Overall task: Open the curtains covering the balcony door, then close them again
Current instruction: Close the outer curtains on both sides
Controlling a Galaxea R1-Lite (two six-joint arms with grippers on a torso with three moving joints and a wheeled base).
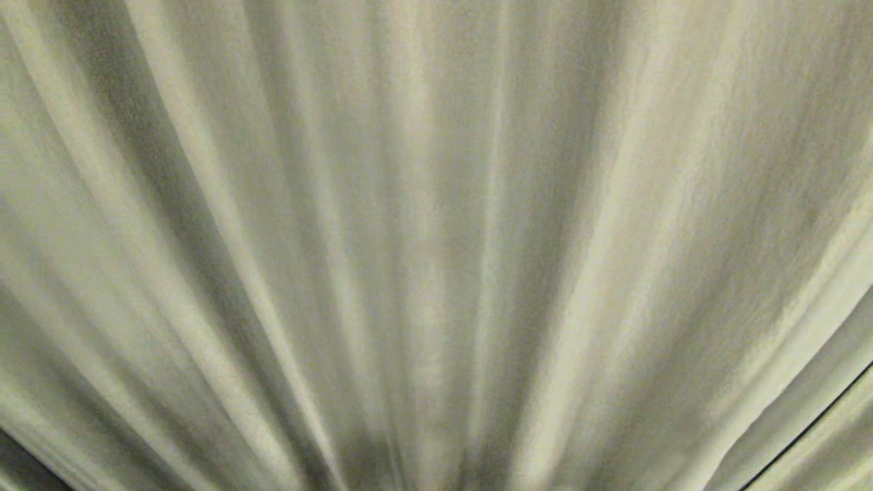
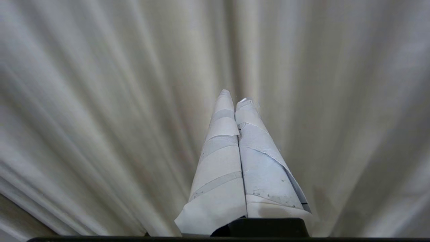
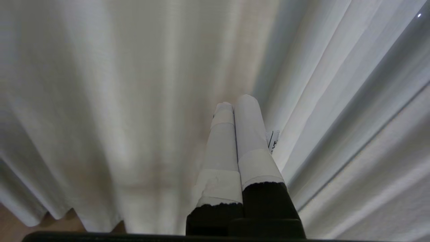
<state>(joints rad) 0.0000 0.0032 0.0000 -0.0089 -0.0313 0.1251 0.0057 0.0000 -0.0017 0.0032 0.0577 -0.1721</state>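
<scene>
The cream-beige pleated curtains (image 1: 436,225) fill the whole head view, hanging drawn across; neither arm shows there. The balcony door is hidden behind the fabric. In the left wrist view my left gripper (image 2: 234,97) points at the curtains (image 2: 100,101), its white-taped fingers pressed together with nothing between them. In the right wrist view my right gripper (image 3: 235,102) is likewise shut and empty in front of the curtains (image 3: 117,101), beside a seam where two panels overlap (image 3: 336,111).
A thin dark line (image 1: 811,426) runs between curtain folds at the lower right of the head view. A strip of brownish floor (image 3: 13,225) shows under the curtain hem in the right wrist view.
</scene>
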